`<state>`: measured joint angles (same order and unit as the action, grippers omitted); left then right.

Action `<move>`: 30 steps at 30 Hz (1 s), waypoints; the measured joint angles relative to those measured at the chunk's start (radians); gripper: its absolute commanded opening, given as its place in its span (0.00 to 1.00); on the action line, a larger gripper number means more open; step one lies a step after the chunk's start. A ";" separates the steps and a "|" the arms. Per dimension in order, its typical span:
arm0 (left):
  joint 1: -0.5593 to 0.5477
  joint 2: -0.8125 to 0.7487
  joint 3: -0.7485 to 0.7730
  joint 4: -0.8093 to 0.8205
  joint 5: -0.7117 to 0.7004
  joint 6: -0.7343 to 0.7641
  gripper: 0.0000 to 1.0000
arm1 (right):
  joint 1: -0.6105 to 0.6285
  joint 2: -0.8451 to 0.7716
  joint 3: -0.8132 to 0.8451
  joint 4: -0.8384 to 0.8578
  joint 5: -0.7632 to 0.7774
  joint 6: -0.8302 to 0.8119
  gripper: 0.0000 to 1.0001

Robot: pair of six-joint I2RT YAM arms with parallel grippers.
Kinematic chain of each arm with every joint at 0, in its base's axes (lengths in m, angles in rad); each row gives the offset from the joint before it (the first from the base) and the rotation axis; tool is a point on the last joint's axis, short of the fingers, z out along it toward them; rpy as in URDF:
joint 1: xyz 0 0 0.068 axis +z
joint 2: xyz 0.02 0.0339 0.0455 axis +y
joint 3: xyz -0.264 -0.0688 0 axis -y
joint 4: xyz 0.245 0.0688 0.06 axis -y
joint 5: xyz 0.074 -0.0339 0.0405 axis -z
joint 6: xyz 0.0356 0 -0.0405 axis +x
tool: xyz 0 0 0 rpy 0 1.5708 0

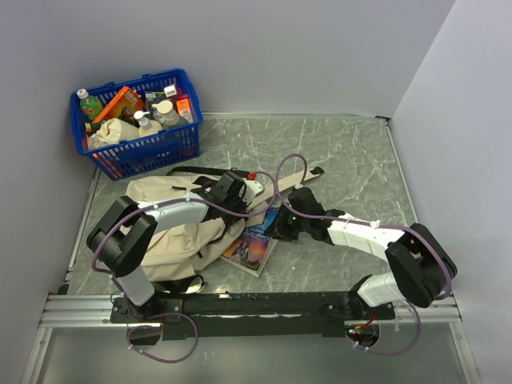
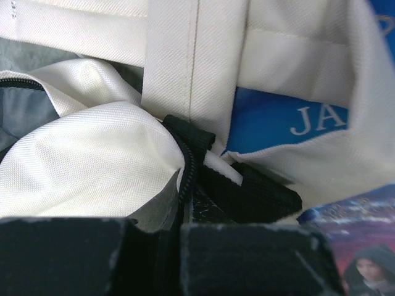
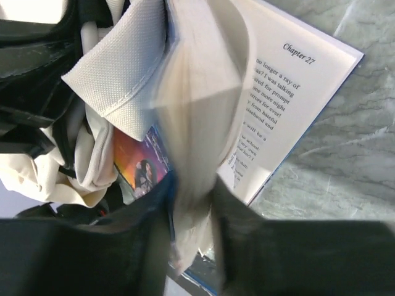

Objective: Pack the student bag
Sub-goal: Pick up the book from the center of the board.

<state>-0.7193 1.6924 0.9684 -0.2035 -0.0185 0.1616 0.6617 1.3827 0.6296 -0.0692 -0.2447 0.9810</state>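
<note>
1. The student bag (image 1: pixel 172 232) lies slumped on the left half of the table (image 1: pixel 344 152), close to the left arm's base. Its black straps trail toward the far side.
2. The left gripper (image 2: pixel 179 243) is clenched on the bag's edge. The black zipper and a fold of cream fabric run down between its fingers.
3. The right gripper (image 3: pixel 191 246) comes in from the right to the bag's mouth, near the middle of the table. Its fingers (image 3: pixel 259 253) stand on either side of the fanned pages of an open book (image 3: pixel 296 92), which shows a chapter heading. The pages are blurred, so I cannot tell whether the fingers are actually pressing them.
4. The same book (image 1: pixel 250 250), with its colourful cover, lies flat on the table just nearer than the two grippers, its left end beside the bag's edge.
5. In the left wrist view a blue cover (image 2: pixel 278 123) with pale lettering shows behind the bag's cream strap.
6. A blue basket (image 1: pixel 152 148) full of bottles and packets stands at the far left, just beyond the bag.
</note>
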 measured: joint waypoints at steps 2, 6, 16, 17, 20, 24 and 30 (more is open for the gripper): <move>0.000 -0.009 0.009 -0.019 0.010 0.001 0.01 | 0.002 0.000 0.000 -0.001 0.001 -0.005 0.11; -0.001 -0.060 0.046 -0.084 0.034 0.002 0.01 | 0.003 -0.032 -0.047 0.049 0.005 -0.007 0.00; -0.002 -0.247 0.257 -0.342 0.048 0.056 0.01 | -0.014 -0.470 -0.137 -0.217 0.087 -0.082 0.00; -0.002 -0.257 0.278 -0.365 0.049 0.064 0.01 | -0.019 -0.533 -0.131 -0.273 0.105 -0.093 0.00; -0.003 -0.285 0.318 -0.415 0.058 0.092 0.01 | -0.039 -0.680 -0.073 -0.441 0.154 -0.135 0.00; -0.003 -0.338 0.344 -0.479 0.077 0.150 0.01 | -0.058 -0.734 0.067 -0.612 0.179 -0.193 0.00; -0.003 -0.475 0.345 -0.550 0.118 0.249 0.01 | -0.058 -0.742 0.243 -0.714 0.124 -0.262 0.00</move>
<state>-0.7227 1.2179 1.3132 -0.7540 0.0994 0.4107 0.6033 0.6403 0.8730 -0.7830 -0.1204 0.7185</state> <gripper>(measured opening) 0.037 0.243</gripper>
